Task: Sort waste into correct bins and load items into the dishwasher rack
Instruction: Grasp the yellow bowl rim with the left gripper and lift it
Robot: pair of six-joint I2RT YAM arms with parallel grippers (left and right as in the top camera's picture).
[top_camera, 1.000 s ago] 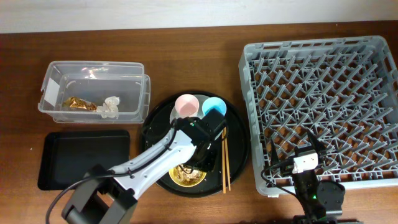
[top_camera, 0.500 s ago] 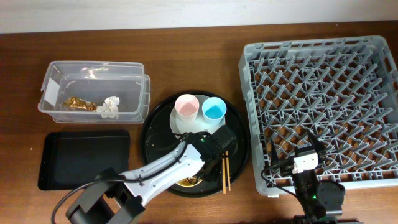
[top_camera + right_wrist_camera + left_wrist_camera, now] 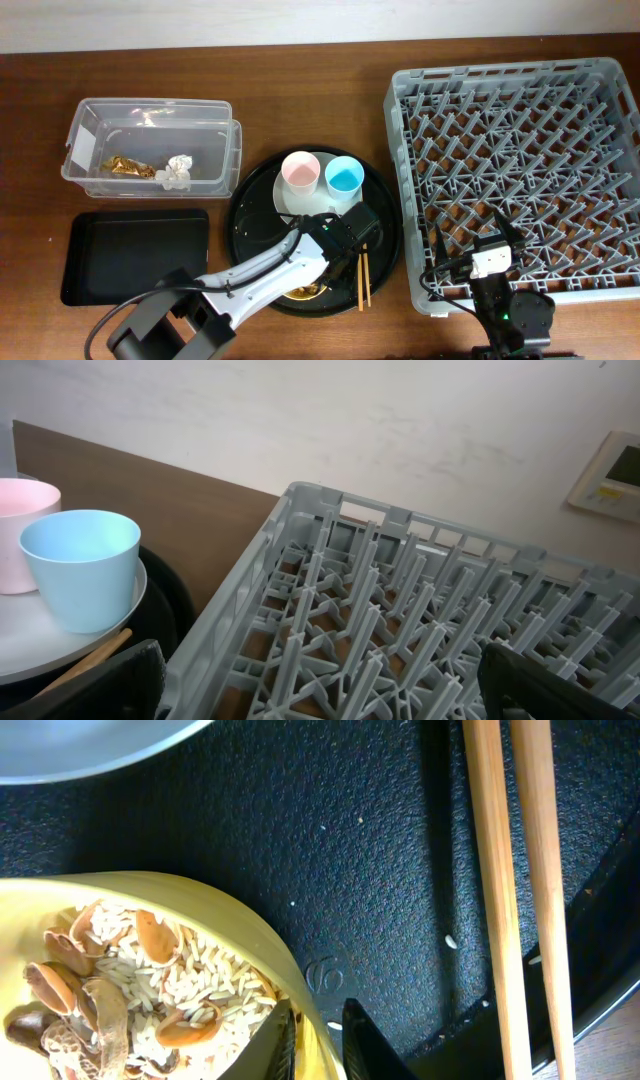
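In the left wrist view the yellow bowl [image 3: 215, 915] holds beige food scraps [image 3: 130, 990] with rice. My left gripper [image 3: 318, 1038] is closing on the bowl's rim, one finger inside and one outside. The wooden chopsticks [image 3: 510, 900] lie to the right on the round black tray [image 3: 340, 840]. From overhead, the left gripper [image 3: 335, 262] hides most of the bowl [image 3: 305, 292]. The pink cup [image 3: 300, 172] and blue cup [image 3: 344, 178] stand on the plate [image 3: 288, 203]. My right gripper [image 3: 320, 685] is open over the dishwasher rack [image 3: 520, 170].
The clear box [image 3: 150, 145] at the left holds the gold-brown wrapper [image 3: 125, 166] and the white tissue [image 3: 176, 172]. The shallow black rectangular tray [image 3: 135, 255] lies in front of it. The rack's near part [image 3: 260, 590] is under the right gripper.
The left arm has moved down a little, uncovering more of the cups. Its jaws have narrowed onto the yellow bowl's rim. The right arm is still.
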